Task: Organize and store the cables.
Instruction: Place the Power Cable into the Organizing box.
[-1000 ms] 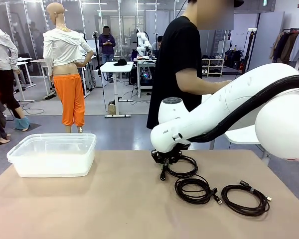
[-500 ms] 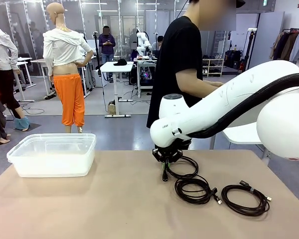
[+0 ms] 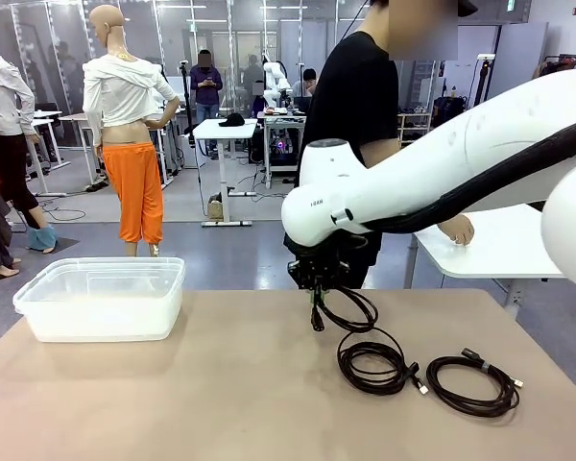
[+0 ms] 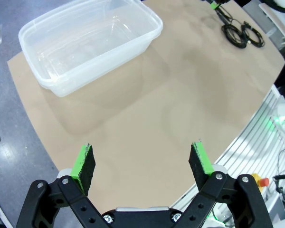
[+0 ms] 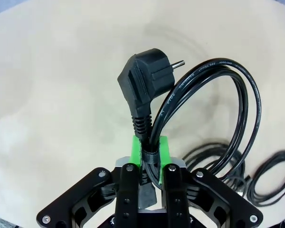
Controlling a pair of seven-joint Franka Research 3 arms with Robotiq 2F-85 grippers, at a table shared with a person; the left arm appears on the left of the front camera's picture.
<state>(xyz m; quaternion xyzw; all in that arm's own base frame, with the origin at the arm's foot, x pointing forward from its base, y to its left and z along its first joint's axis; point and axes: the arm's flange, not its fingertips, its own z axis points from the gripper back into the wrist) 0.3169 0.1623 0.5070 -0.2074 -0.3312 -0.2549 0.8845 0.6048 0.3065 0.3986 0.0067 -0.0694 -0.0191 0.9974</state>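
My right gripper is shut on one of the cables, a black coil with a chunky power plug, and holds it off the table. In the right wrist view the green pads pinch the cord just below the plug, at the gripper. A second coil lies flat on the tan table just below the hanging loop. A third coil rests to its right. My left gripper hangs open high above the near-left table area, holding nothing.
A clear plastic container stands empty at the table's far left. A person in a black shirt stands behind the far edge, one hand on a white side table. The tan table stretches between container and coils.
My right arm has risen, lifting the gripped cable off the table so that it hangs free. The two other coils have stayed put. The person's hand has moved onto the side table.
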